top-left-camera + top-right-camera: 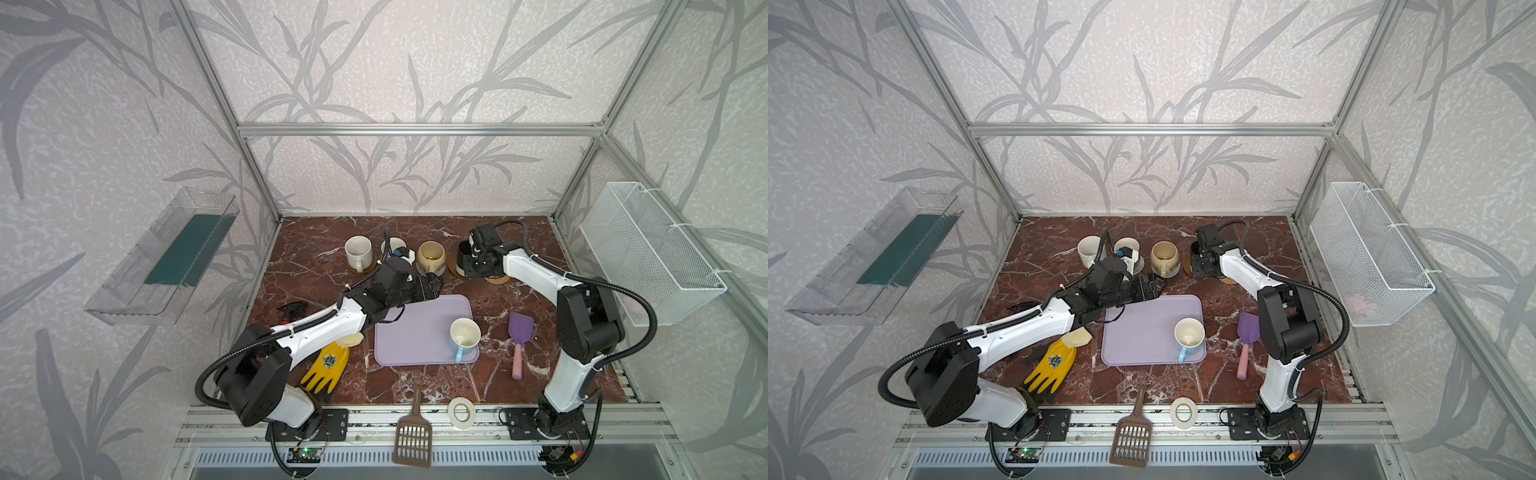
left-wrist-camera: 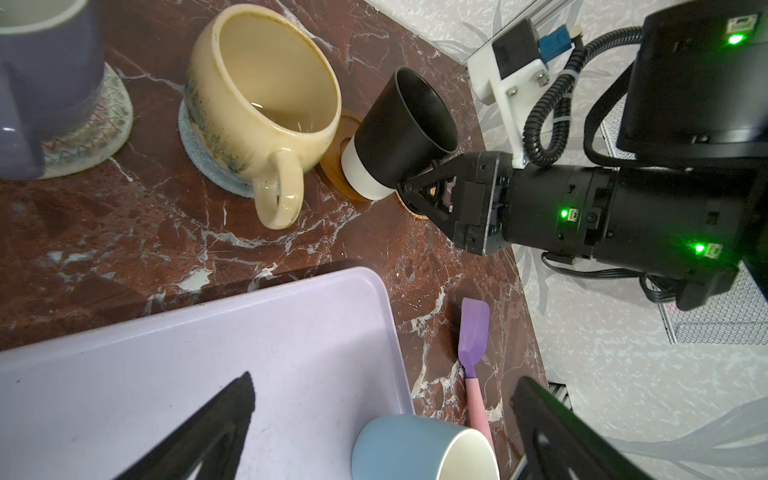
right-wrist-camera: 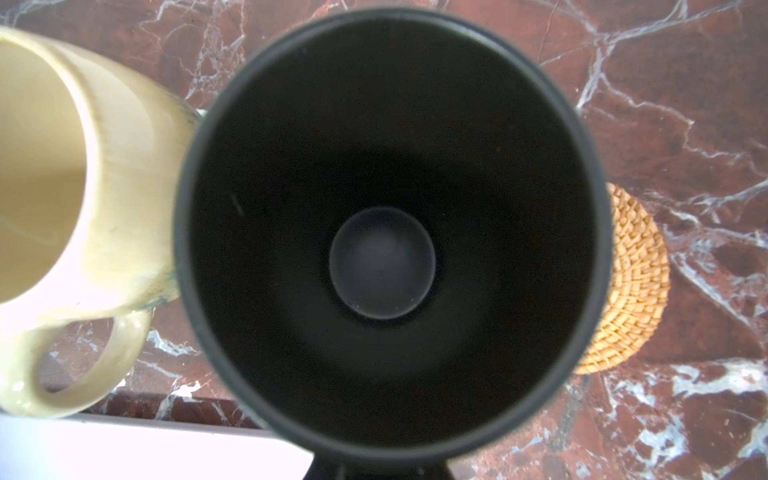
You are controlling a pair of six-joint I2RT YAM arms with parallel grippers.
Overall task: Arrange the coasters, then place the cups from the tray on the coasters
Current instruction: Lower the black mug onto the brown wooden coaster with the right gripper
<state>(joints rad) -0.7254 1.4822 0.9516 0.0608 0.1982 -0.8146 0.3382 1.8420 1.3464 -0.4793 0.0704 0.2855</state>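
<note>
Black cup (image 2: 403, 124) at an amber coaster (image 2: 332, 168) is clamped in the right tool (image 2: 409, 188); left tool (image 2: 384, 378) stands apart.

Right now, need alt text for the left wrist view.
The right gripper holds a black cup, its white base at an amber-brown coaster, beside a beige-yellow mug on a grey-blue coaster. In the foreground, the open left gripper frames a lavender tray with a light blue mug.

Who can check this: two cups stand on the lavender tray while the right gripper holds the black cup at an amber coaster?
Only one, the light blue cup, stands on the lavender tray, as both top views show. The right gripper holds the black cup at an amber coaster.
</note>
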